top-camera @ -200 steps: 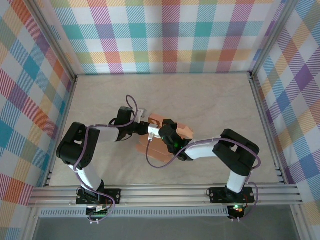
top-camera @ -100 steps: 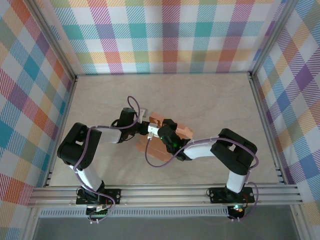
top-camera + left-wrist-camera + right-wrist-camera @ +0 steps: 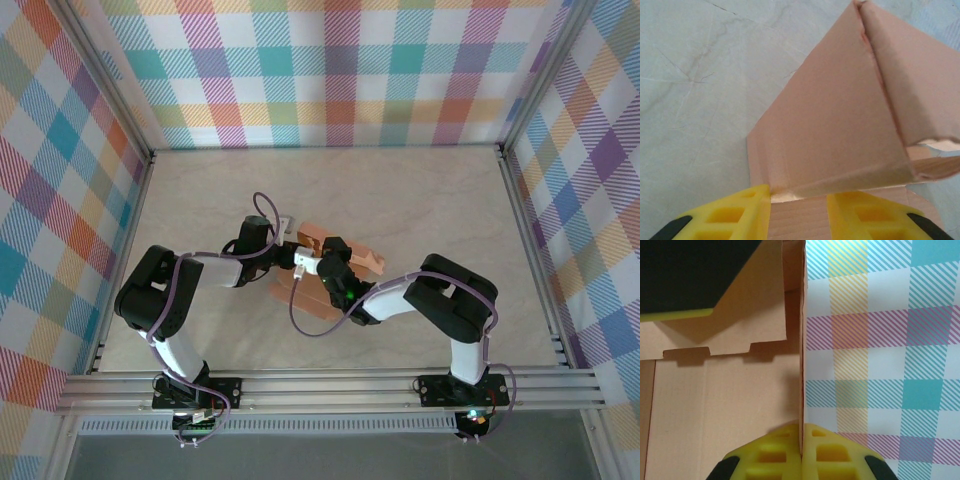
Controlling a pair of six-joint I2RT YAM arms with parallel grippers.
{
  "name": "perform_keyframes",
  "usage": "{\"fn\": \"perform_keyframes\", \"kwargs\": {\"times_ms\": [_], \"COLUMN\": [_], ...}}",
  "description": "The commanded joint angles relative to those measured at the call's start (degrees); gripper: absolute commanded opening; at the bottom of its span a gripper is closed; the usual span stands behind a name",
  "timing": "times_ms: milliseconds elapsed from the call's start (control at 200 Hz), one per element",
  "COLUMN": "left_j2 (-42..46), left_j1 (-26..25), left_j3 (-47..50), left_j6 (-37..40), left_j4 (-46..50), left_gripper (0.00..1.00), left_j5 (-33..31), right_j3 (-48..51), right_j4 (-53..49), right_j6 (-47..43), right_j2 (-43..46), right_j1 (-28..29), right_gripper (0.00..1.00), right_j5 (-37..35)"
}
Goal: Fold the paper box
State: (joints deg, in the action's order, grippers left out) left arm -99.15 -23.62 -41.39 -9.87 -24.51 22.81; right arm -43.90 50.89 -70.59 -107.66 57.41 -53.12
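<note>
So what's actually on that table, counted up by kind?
Salmon-orange paper box, partly folded: 1
Yellow-fingered grippers: 2, the left gripper and the right gripper
Total: 3
</note>
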Motion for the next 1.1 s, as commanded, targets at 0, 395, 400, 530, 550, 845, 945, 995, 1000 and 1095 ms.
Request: {"fn": "perform_keyframes", "kwargs": {"times_ms": [0, 395, 400, 530, 550, 845, 945, 995, 1000, 1095], "left_j2": [2.0, 2.1, 2.1, 2.1, 2.2, 3.7, 3.6, 3.4, 3.4, 3.4], "left_j1": [-1.1, -1.0, -1.0, -1.1, -1.1, -1.1, -1.1, -1.1, -1.1, -1.1], "left_j3": [1.4, 1.8, 1.8, 1.7, 1.6, 3.1, 3.7, 3.8, 3.8, 3.7], "left_j6": [-0.7, -0.6, -0.6, -0.2, -0.1, 0.8, 0.9, 0.9, 1.0, 1.2], "left_j4": [-2.1, -2.4, -2.5, -2.1, -2.1, -0.7, -0.8, -0.7, -0.7, -0.7], "left_gripper": [0.35, 0.33, 0.33, 0.32, 0.32, 0.38, 0.34, 0.32, 0.30, 0.26], "left_j5": [0.6, 0.8, 0.9, 1.5, 1.6, -0.6, -0.9, -0.8, -0.8, -0.7], "right_j3": [2.2, 3.3, 3.4, 3.5, 3.5, 3.7, 3.6, 3.5, 3.5, 3.4], "right_j4": [-2.9, -0.6, -0.6, -0.9, -0.8, -2.6, -2.6, -2.6, -2.7, -2.8], "right_j6": [-0.4, -2.2, -2.2, -2.1, -2.1, -0.1, -0.1, 0.0, 0.0, 0.1], "right_j2": [-1.6, -4.0, -4.0, -4.0, -4.0, -3.3, -3.3, -3.3, -3.3, -3.3], "right_j1": [0.2, -0.4, -0.4, -0.4, -0.4, -1.0, -1.2, -1.2, -1.2, -1.2], "right_gripper": [0.00, 0.00, 0.00, 0.00, 0.00, 0.00, 0.00, 0.00, 0.00, 0.00], "right_j5": [3.0, 3.1, 3.1, 3.1, 3.0, 3.2, 3.2, 3.2, 3.2, 3.2]}}
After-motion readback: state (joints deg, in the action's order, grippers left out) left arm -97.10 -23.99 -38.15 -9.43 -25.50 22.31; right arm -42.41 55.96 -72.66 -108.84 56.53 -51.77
